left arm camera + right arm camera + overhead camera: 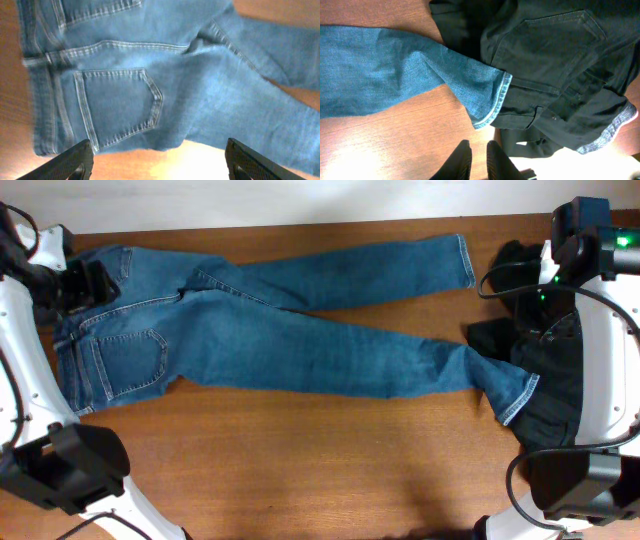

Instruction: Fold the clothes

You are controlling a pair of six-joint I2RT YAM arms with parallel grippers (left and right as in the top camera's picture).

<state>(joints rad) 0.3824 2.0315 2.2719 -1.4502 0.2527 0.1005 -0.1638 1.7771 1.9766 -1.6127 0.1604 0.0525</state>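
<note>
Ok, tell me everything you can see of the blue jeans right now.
The jeans are medium-blue denim with pale stitching, lying back-side up and flat on the wooden table. Waistband at the left end, a back pocket showing. Both legs stretch right, splayed apart; the lower leg's hem rests on the black garments.

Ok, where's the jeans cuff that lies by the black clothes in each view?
Overhead: right of centre, cuff against the black clothes.
Left wrist: not in it; only the seat, back pockets and upper legs.
Right wrist: centre, cuff over the black clothes.
Shared landmark: the black clothes, in overhead and right wrist.
</note>
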